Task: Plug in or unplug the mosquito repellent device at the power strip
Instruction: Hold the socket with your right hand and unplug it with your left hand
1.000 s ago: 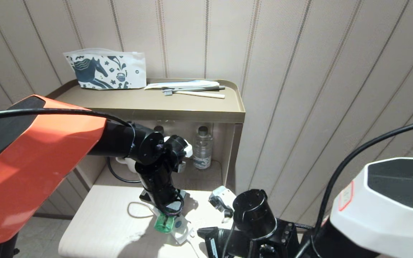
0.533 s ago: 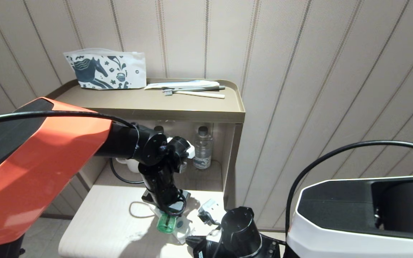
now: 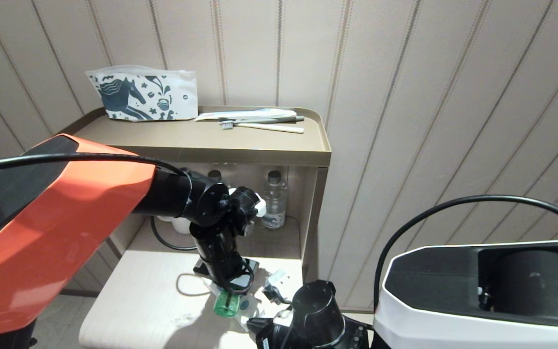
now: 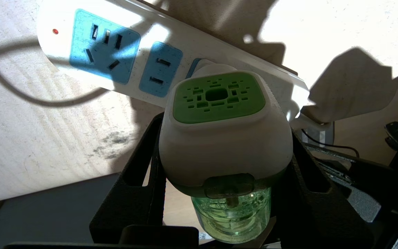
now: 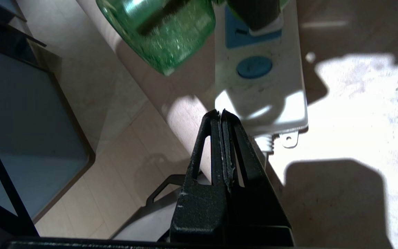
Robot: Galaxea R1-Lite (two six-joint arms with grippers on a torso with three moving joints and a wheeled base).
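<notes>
A: Since a second ago the right arm has dropped toward eight o'clock in the head view, and its right gripper (image 5: 220, 114) now sits with its tips pressed together on nothing, just off the button end of the power strip (image 5: 259, 86).

B: And the left one?

A: The left gripper (image 4: 225, 145) is clamped on the mosquito repellent device (image 4: 225, 138), fingers (image 4: 140, 180) on either flank of the white heater cap. It has barely shifted.

B: Where is the device itself?

A: Low on the pale table (image 3: 133, 300), at about seven o'clock from the water bottle (image 3: 274, 203) in the cubby. It leans over the strip's third socket, at three o'clock of the two free blue faces in the left wrist view. Whether its pins are seated I can't quite tell; the cap hides the joint.

B: How will it handle?

A: I'd judge it light, the cap rigid plastic, the green bottle smooth and likely slippery. Holding the cap's flat sides looks right. The strip is light too, so it may lift or skid unless the right gripper pins it down
</notes>
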